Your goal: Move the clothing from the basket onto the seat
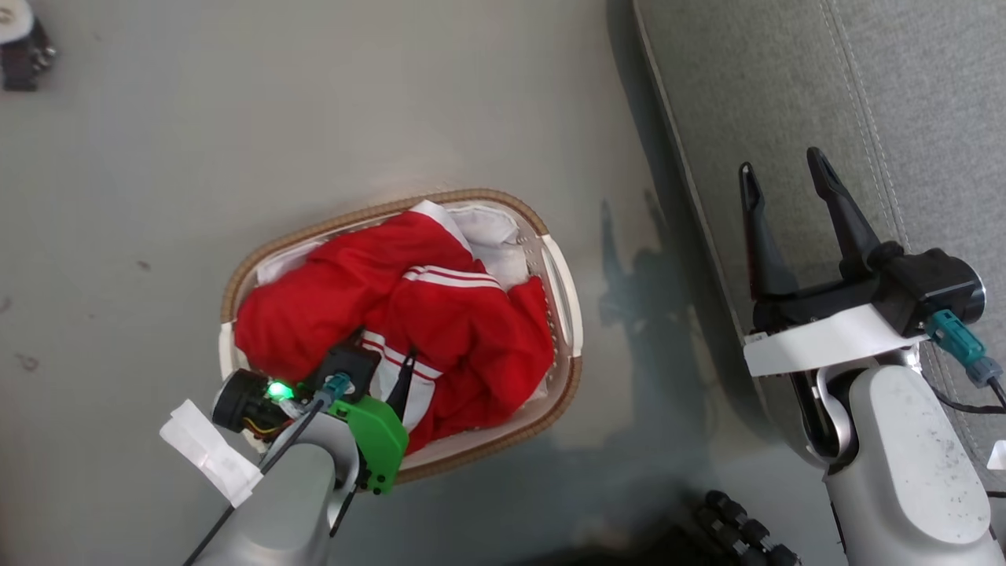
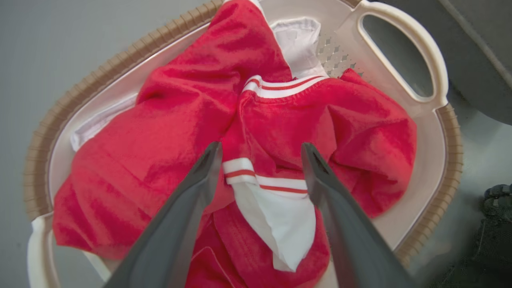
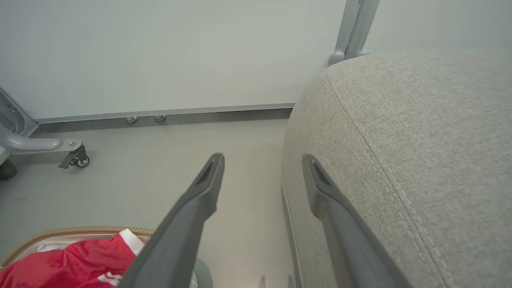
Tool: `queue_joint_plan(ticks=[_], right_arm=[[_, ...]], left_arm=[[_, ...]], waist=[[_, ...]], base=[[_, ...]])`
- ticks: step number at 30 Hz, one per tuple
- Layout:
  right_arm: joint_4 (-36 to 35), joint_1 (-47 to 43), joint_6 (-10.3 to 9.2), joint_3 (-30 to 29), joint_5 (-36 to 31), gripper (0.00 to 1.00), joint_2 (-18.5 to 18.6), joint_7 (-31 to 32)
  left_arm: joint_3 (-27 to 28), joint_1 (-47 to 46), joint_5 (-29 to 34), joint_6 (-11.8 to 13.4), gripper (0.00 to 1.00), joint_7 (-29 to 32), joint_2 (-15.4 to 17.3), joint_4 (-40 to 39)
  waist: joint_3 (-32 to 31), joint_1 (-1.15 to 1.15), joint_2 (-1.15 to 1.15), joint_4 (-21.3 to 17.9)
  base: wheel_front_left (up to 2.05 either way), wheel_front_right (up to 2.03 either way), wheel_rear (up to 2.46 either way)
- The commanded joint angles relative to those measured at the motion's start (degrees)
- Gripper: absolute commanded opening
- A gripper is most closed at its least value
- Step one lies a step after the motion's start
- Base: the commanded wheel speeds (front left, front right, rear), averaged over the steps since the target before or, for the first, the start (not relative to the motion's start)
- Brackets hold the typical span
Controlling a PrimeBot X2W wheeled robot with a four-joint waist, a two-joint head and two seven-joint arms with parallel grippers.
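The oval white basket (image 1: 567,299) with its brown woven rim stands on the grey floor, heaped with red clothing (image 1: 330,291) striped in white. My left gripper (image 1: 393,371) hangs just above the pile at the basket's near end. Seen from the left wrist, the left gripper (image 2: 261,148) is open, its fingers either side of a white striped band on the clothing (image 2: 180,116), gripping nothing. The basket handle (image 2: 434,56) lies at upper right. My right gripper (image 1: 782,169) is open and empty over the edge of the grey seat (image 1: 927,94). The right wrist view has that gripper (image 3: 263,160) beside the seat (image 3: 420,140).
A white liner (image 1: 495,232) shows at the basket's far end. A wheeled metal frame (image 3: 76,159) stands by the wall at left, and a metal post (image 3: 354,28) rises behind the seat. A dark object (image 1: 20,51) lies on the floor at the far left.
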State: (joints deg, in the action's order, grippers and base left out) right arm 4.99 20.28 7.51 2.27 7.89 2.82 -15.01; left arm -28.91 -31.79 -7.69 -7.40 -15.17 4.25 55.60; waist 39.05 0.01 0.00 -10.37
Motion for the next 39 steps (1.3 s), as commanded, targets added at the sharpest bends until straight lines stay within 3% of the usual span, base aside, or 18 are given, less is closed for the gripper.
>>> queue_joint_plan(ticks=[1, 10, 18, 22, 23, 26, 30, 31, 39], right_arm=[[-0.2, 1.0, -0.04, 0.1, 0.4, 1.00, 0.1, -0.3], [-0.1, 1.9, -0.04, 0.9, 1.9, 1.00, 0.1, -0.3], [-0.1, 2.2, -0.04, 1.5, 2.6, 1.00, 0.1, -0.3], [0.2, 2.2, -0.04, 2.0, 3.0, 1.00, 0.1, -0.3], [0.2, 2.2, -0.04, 2.2, 3.1, 1.00, 0.1, -0.3], [0.4, 2.4, -0.04, 2.6, 3.3, 1.00, 0.1, -0.3], [0.5, 2.2, -0.04, 2.9, 3.4, 1.00, 0.1, -0.3], [0.6, 2.2, -0.04, 2.9, 3.5, 1.00, 0.1, -0.3], [1.6, 1.3, -0.04, 2.4, 3.2, 1.00, 0.1, -0.3]], left_arm=[[0.1, -1.4, -0.6, -0.1, 1.00, 0.0, 0.5, 0.7], [1.6, -3.3, -1.1, 1.7, 1.00, 0.0, 1.6, 2.9], [3.4, -4.3, -1.1, 5.4, 1.00, 0.0, 2.7, 2.6], [3.6, -4.4, -1.3, 5.6, 1.00, 0.0, 2.8, 3.5], [3.5, -4.5, -1.3, 5.4, 0.96, 0.0, 2.8, 3.7], [3.2, -4.7, -1.3, 4.9, 0.47, 0.0, 2.5, 5.0], [2.5, -5.0, -1.2, 4.4, 0.17, 0.0, 2.0, 6.5], [2.4, -5.1, -1.2, 4.4, 0.02, 0.0, 1.9, 6.8], [1.6, -3.7, -1.1, 3.4, 0.00, 0.0, 1.5, 5.7]], waist=[[4.2, -0.01, 0.00, -3.4], [6.6, -0.01, 0.00, -4.6], [7.0, -0.01, 0.00, -5.1], [7.1, -0.01, 0.00, -5.2], [7.1, -0.01, 0.00, -5.3], [7.0, -0.01, 0.00, -5.5], [6.8, -0.01, 0.00, -5.6], [6.8, -0.01, 0.00, -5.6], [4.2, -0.01, 0.00, -4.9]], base=[[0.00, 0.00, 0.00], [0.00, 0.00, 0.00], [0.00, 0.00, 0.00], [0.00, 0.00, 0.00], [0.00, 0.00, 0.00], [0.00, 0.00, 0.00], [0.00, 0.00, 0.00], [0.00, 0.00, 0.00], [0.00, 0.00, 0.00]])
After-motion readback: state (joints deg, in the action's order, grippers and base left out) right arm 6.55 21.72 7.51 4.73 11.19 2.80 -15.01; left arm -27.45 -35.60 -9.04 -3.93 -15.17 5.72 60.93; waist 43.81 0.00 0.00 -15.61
